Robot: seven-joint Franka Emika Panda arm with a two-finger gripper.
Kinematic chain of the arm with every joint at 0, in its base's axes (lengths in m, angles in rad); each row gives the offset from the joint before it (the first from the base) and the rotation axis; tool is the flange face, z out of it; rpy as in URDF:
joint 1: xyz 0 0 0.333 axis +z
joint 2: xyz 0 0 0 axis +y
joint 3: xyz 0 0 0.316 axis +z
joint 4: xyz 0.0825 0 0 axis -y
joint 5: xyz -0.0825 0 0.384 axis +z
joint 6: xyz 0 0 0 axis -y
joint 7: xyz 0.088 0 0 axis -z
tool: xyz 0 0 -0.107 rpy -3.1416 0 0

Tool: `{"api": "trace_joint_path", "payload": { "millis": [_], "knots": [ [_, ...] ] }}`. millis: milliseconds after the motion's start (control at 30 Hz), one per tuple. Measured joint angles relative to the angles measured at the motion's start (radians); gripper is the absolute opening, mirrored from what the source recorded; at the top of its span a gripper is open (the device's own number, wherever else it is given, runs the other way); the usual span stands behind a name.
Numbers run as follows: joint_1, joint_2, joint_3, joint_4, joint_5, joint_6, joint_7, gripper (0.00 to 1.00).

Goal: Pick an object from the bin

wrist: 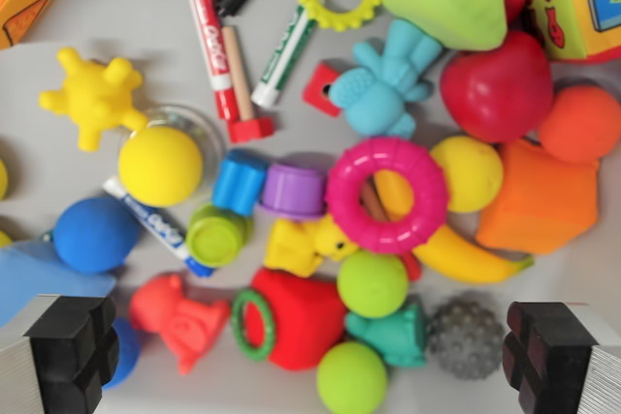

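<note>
Tool [310, 361] spread wide, holding nothing, both black fingers [73, 351] at bottom corners above the bin [58, 181] of toys. Between them: green ball [351, 377], grey spiky ball [466, 338], red block [303, 317]. Pink ring [386, 195] sits centre, over banana [456, 249].

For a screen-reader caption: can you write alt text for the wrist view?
The open end effector hangs above a bin crowded with colourful toys. A pink ring lies over a banana at the middle, among balls, cups and markers.
</note>
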Motion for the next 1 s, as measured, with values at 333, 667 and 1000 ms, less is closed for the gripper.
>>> {"api": "trace_joint_path", "payload": {
  "millis": [333,667,1000],
  "knots": [
    [0.006,0.007,0.005,-0.016,0.0,0.024,-0.017,1.0],
    [0.018,0.02,0.012,-0.04,0.0,0.062,-0.046,1.0],
    [0.031,0.038,0.023,-0.066,0.0,0.109,-0.081,1.0]
  ]
}}
